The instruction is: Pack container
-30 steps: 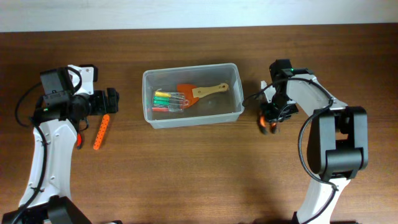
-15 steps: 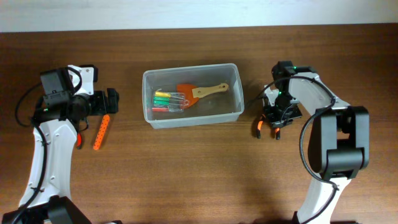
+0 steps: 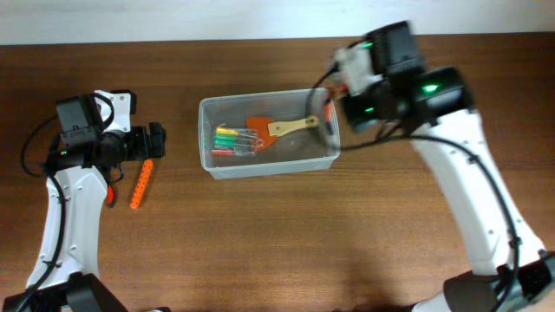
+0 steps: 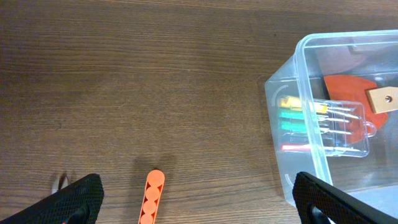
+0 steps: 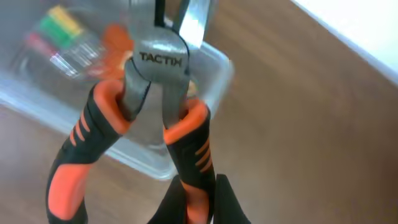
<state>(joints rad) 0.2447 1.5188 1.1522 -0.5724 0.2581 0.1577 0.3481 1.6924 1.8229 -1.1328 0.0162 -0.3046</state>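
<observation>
The table (image 3: 277, 243) is dark brown wood with a lengthwise grain. A pale wall (image 3: 173, 17) runs along its far edge. The container (image 3: 264, 95) sits toward the far side, about midway between my two arms, with its long walls roughly parallel to that edge. Inside it lie a spatula (image 3: 279, 128) and a clear driver case (image 3: 236, 140), side by side on the floor of the bin (the case holds yellow, green and red handles).

My right pincer (image 5: 196, 199) is pinching a pair of pliers (image 5: 157, 59) by the right orange-and-black handle. The grey head reads TACTIX. In the wrist view the pliers hang over a rounded corner of the container. The overhead view puts that arm above the bin's right end, but it is blurred, so I cannot tell the height above the rim.

My left pincer (image 3: 154, 140) is spread wide, with both fingers at the bottom corners of its wrist view. It hovers well to the left of the container, apart from it. An orange strip (image 3: 141, 184) lies flat on the wood just beside that pincer, on its near side.

For room to move, open wood runs from the container's near wall to the near edge of view. A narrower band of wood separates its far wall from the table's far edge.
</observation>
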